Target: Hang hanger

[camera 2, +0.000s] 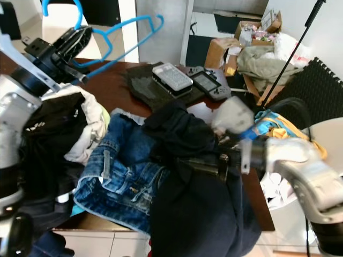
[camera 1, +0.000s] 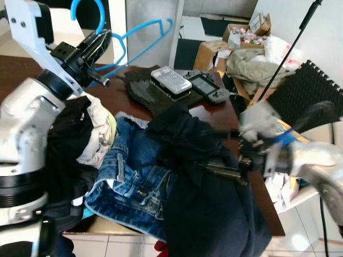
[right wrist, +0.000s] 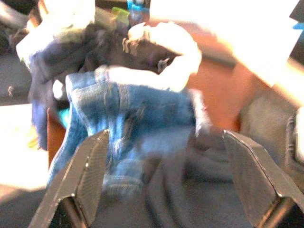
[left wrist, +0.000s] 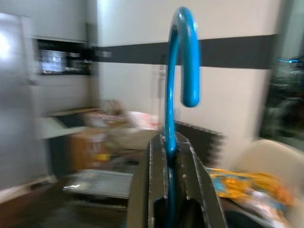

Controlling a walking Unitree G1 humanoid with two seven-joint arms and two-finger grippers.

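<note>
Brown table (camera 1: pixel 214 115), heaped clothes (camera 1: pixel 161 160), 2 handheld devices (camera 1: pixel 185 83)

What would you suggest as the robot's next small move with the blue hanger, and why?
Probably bring the right gripper down onto the dark garment to grasp it. The left gripper already holds the blue hanger raised above the table, shut on its neck, while the right one is open over the clothes pile beside the jeans.
</note>
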